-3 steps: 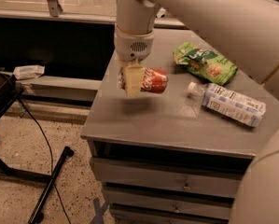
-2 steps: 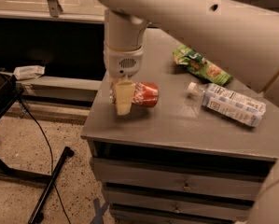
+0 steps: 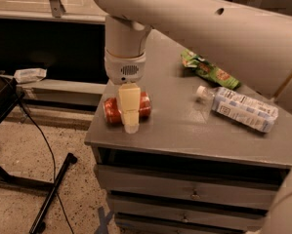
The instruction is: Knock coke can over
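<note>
The red coke can (image 3: 113, 110) lies on its side near the front left corner of the grey cabinet top (image 3: 184, 130). My gripper (image 3: 130, 116) hangs straight down from the big white arm, right over the can, its cream finger covering the can's middle. Red shows on both sides of the finger. The can's ends are in view on either side of the finger.
A clear plastic bottle with a white label (image 3: 240, 108) lies on its side at the right. A green snack bag (image 3: 209, 71) lies at the back. Drawers sit below the top. A black stand leg and cable (image 3: 48, 179) cross the floor at left.
The arm and gripper moved left and toward the front edge, and the can shifted with them toward the front left corner.
</note>
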{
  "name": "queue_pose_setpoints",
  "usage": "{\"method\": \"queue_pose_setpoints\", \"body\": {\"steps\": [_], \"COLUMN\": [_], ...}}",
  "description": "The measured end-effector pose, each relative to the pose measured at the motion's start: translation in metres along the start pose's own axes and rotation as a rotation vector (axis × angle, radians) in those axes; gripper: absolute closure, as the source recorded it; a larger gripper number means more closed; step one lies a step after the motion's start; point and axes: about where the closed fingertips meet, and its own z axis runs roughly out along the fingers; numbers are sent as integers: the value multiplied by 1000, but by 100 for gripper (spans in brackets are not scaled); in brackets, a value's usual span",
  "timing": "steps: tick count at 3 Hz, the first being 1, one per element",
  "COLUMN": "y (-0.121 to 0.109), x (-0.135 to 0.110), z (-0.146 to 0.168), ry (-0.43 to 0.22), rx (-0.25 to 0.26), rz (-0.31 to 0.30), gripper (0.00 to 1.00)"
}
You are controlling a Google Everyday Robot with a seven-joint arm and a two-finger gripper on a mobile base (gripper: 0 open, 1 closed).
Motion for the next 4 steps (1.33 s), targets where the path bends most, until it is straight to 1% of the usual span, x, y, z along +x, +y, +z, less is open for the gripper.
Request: {"method": "queue_pose_setpoints", "body": {"steps": [1,2,3,4], "y": [-6,-27,-40,-49], "x": [11,58,105,104], "z": [-8,-35,-80,-98], "ry": [-51,-106,-179,-194], "rx": [6,44,157,215], "rz": [-16,-7,22,17], "gripper": [0,0,0,0]}}
